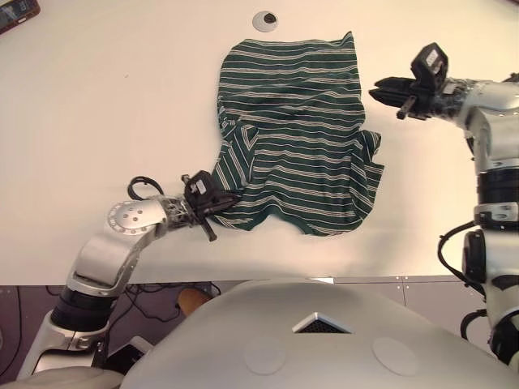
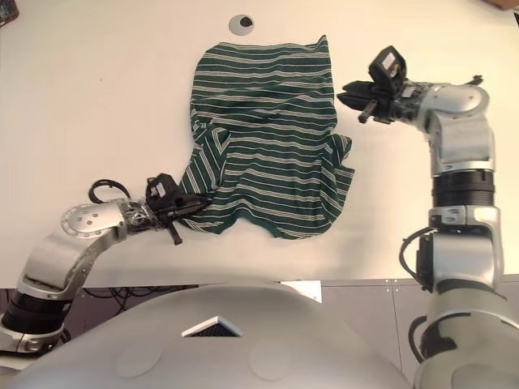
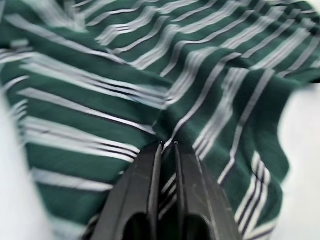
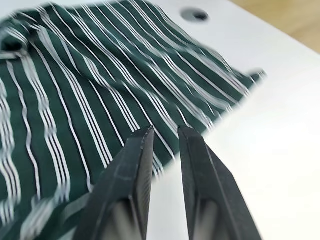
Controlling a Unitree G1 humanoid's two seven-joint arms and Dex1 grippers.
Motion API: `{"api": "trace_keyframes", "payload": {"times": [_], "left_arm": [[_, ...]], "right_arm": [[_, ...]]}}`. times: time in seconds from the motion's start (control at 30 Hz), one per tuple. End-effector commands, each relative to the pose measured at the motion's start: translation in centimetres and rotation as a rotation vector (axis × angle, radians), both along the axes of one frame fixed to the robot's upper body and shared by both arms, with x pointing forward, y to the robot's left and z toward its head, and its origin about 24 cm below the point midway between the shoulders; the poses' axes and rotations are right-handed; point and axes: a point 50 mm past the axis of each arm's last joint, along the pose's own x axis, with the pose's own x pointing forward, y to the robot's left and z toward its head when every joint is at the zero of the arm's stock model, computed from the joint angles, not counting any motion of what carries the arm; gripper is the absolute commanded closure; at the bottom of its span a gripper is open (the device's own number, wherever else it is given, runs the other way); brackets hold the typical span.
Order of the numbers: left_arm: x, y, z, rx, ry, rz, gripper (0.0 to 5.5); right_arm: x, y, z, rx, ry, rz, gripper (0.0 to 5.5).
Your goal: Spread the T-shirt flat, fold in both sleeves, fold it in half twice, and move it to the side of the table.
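From the head, the green striped T-shirt [image 1: 292, 138] lies rumpled on the middle of the white worktop [image 1: 105, 105], its far edge close to a round hole cover [image 1: 265, 20]. One side is bunched and folded over itself. The left tool [image 1: 227, 198] sits low at the shirt's near left corner, pressed together on the cloth there. The right tool [image 1: 381, 89] hangs just beside the shirt's far right edge, apart from the cloth. A dark object [image 1: 16, 12] lies at the worktop's far left corner.

At the left wrist, the two black fingers [image 3: 145, 190] are squeezed together with a fold of the striped cloth pinched between their tips, and the rest of the shirt spreads out in creases beyond them.

At the right wrist, the right tool's fingers [image 4: 137, 165] stand slightly spread, with nothing between them. They hover over bare worktop just beside the shirt's edge, and the hole cover shows farther off.
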Motion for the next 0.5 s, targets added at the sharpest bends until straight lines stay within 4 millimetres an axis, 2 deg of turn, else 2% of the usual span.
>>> {"api": "trace_keyframes", "payload": {"times": [0.03, 0.13, 0.27, 0.33, 0.5], "left_arm": [[-2.7, -0.3, -1.4, 0.058, 0.13, -0.031, 5.07], [-2.9, 1.2, 0.0, 0.093, 0.097, 0.028, 5.08], [-1.1, 3.0, 5.3, -0.023, -0.083, 0.191, 5.08], [-0.1, 3.3, 6.9, -0.107, -0.167, 0.275, 5.08], [0.7, 2.9, 6.4, -0.155, -0.212, 0.434, 5.08]], "right_arm": [[-1.3, -0.9, -0.7, 0.005, 0.075, 0.0, 4.61], [-2.9, -2.0, -1.7, -0.004, 0.165, -0.022, 4.33], [-5.2, -3.2, -1.7, 0.029, 0.285, -0.028, 3.6], [-5.3, -3.9, -2.1, 0.012, 0.321, -0.052, 3.41], [-4.9, -4.7, -3.0, 0.002, 0.425, -0.039, 3.41]]}}
